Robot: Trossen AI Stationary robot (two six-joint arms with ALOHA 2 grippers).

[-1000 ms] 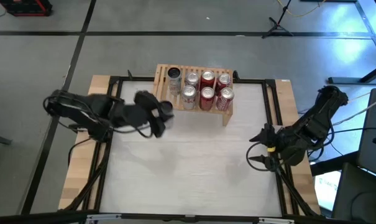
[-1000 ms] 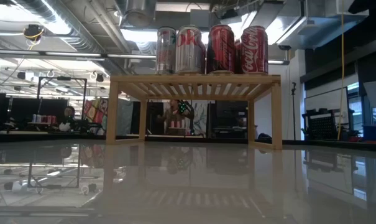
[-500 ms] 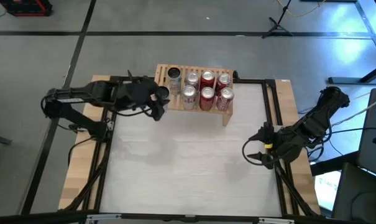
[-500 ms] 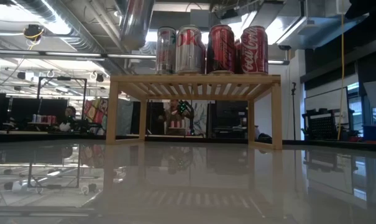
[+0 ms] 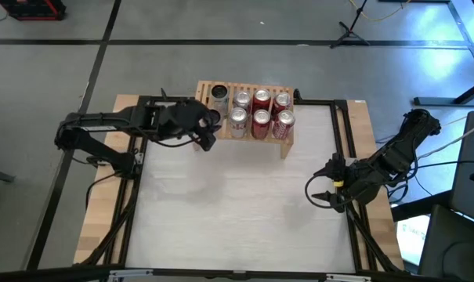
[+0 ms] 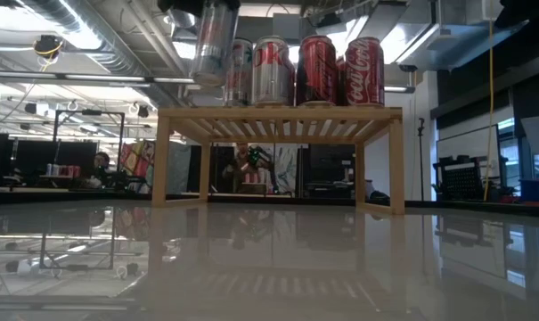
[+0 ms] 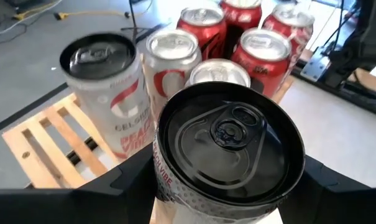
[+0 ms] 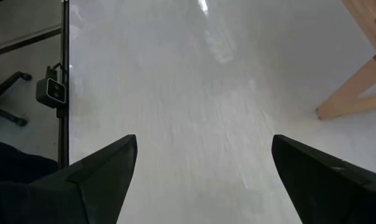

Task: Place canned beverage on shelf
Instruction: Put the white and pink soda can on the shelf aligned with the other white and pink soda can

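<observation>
The shelf [image 5: 245, 114], a low light-wood slatted rack, stands on its side legs at the table's far edge. Several cans stand on it: silver ones [image 7: 102, 87] toward its left, red ones [image 6: 365, 71] toward its right. My left gripper [image 5: 204, 131] is at the shelf's left front corner, shut on a silver can with a black top [image 7: 228, 144]. In the low view this can [image 6: 213, 43] hangs above the shelf's left end. My right gripper [image 5: 318, 197] waits open over the table's right side, holding nothing. My left gripper pinches the can's side wall [image 7: 169, 186] between its two fingers [image 7: 128, 177], one on each opposite side, just below the top rim. It comes from the table's left, slanting down. The can is lifted clear of the shelf and tilts slightly, top up.
A bare strip of slats [image 7: 48, 137] shows at the shelf's left end, beside the silver cans. The white tabletop [image 5: 237, 211] lies open in front of the shelf. A black frame [image 5: 135, 204] runs along the table's sides. One shelf leg [image 8: 355, 99] shows in the right wrist view.
My left gripper has carried the can toward the table's far edge and then right toward the shelf's left end, sinking a little. In the low view the can has come into sight above the shelf's left end. The right gripper has kept still.
</observation>
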